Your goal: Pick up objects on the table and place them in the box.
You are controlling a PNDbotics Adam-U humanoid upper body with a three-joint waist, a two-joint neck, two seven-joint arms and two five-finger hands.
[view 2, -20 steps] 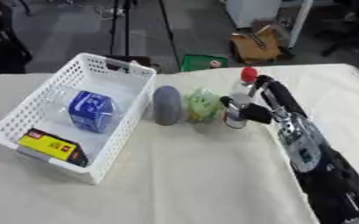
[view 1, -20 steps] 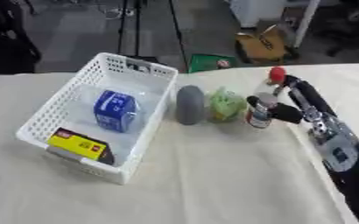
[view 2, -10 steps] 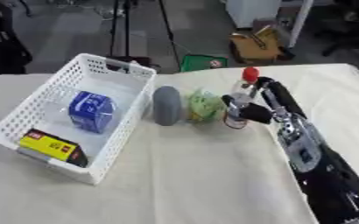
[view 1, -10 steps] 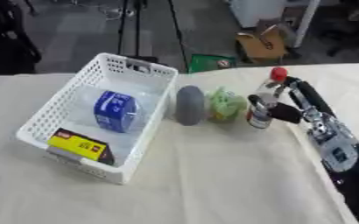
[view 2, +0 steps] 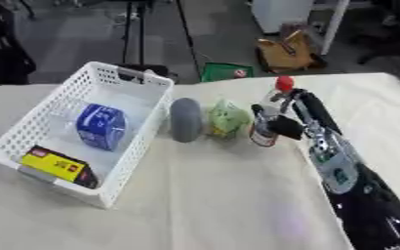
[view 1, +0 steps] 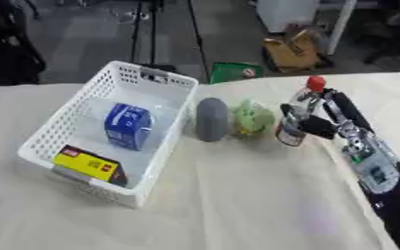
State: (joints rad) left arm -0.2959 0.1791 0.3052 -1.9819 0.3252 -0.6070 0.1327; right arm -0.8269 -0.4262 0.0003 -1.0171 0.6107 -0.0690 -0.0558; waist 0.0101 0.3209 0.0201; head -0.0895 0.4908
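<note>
Cream cloth-covered table [view 1: 237,195], seen from above. White perforated plastic basket [view 1: 63,124] sits on the left half, long axis running away from the camera and tilted slightly. Inside it: a clear plastic bottle with a blue, white-printed label lying near the middle, and a flat yellow and black packet [view 1: 90,165] lying against the near end wall. Just beside the basket's right wall, outside it, a grey rounded oblong object [view 1: 211,118] stands upright on the cloth. Immediately right of that, a pale green crumpled lump [view 1: 252,117], touching or nearly touching the grey one; cannot tell which. Further right, a small clear bottle with a red cap and dark label [view 1: 298,119], upright on the table. The black right hand [view 1: 325,122] comes in from the lower right along a black and silver forearm; its fingers and thumb are curled around the bottle, thumb crossing the front near the label, fingers reaching up behind the neck. Bottle base appears to be on or just above the cloth; cannot tell which. Left hand appears in neither view.
</note>
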